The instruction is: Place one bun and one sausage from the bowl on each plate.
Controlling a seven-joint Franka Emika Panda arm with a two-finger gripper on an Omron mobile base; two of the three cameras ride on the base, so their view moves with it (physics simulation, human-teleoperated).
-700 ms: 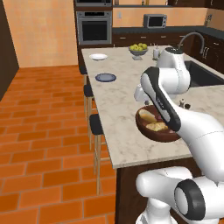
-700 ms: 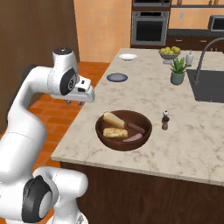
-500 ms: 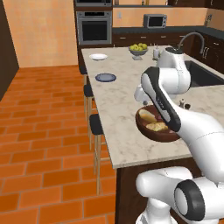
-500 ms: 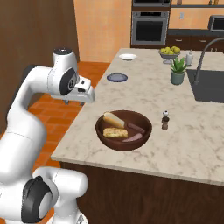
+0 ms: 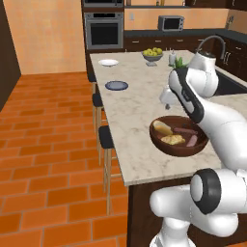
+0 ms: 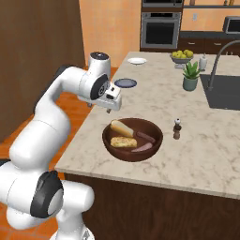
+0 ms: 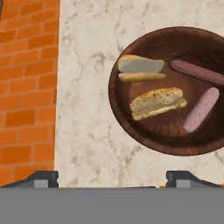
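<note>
The rendered scene is evenly and brightly lit, without glare. Only a soft shadow is cast beneath the bowl [image 6: 132, 139] on the counter [image 6: 206, 136]. Edges are slightly blurred throughout.

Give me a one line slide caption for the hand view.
Open tool above the marble counter, looking down on the brown bowl holding two buns and two sausages.

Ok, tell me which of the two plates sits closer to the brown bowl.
The dark blue-grey plate: it lies nearer the bowl along the counter. The white plate sits farther back, toward the oven.
</note>
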